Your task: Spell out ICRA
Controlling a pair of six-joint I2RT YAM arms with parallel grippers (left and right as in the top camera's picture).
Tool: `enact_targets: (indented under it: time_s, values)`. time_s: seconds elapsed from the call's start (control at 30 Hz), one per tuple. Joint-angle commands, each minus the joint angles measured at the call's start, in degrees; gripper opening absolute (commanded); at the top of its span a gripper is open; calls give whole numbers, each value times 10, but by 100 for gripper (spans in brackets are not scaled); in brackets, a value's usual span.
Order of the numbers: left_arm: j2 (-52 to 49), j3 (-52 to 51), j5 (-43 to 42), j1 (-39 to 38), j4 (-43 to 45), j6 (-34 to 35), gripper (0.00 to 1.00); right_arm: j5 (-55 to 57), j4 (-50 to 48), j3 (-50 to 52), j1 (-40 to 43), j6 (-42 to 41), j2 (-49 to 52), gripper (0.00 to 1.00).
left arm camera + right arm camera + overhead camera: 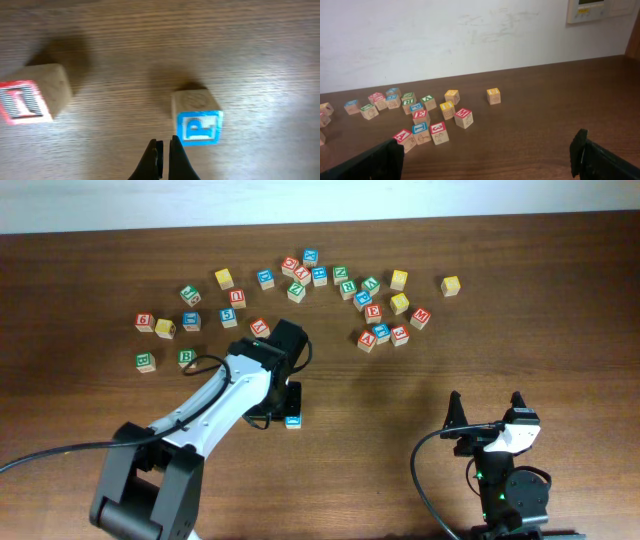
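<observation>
A: ICRA is not yet spelled; no row is laid out. What is seen, from big to small?

B: The wooden bench (560,360) is strewn with letter cubes in two loose clusters along its far half. The left arm (215,405) is stretched toward the middle. Its left claw (162,150) is clenched on nothing, fingertips pressed together, just beside a blue P cube (198,125). The right claw (485,150) is held at the bench's near edge, spread wide and empty.

A: And the wanted letters?

B: A red cube, probably the red I cube (25,100), is seen lying apart, left of the P in the left wrist view. The red A cube (402,136) is found at the near edge of the right cluster. The yellow C and green R cannot be picked out, as the letters are too small.

A: How should they be handled?

B: They are judged light, rigid and smooth-sided, so little force is needed, though a slip or twist is possible. Two opposite flat faces should be pinched squarely at mid-height, where neighbours are not crowded.
</observation>
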State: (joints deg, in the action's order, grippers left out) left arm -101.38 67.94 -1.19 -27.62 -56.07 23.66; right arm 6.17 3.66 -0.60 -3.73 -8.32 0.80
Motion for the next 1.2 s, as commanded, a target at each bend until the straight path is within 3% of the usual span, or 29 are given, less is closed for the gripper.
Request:
enact_targets:
  time_s: [0.0, 0.53, 1.17]
  values:
    - [-2, -3, -37, 0, 8, 7, 0, 5, 4, 3, 5, 4, -4, 98]
    - [-2, -43, -39, -1, 44, 7, 0, 5, 4, 3, 5, 4, -4, 98]
    - [-2, -80, 62, -1, 57, 8, 0, 5, 4, 3, 5, 4, -4, 98]
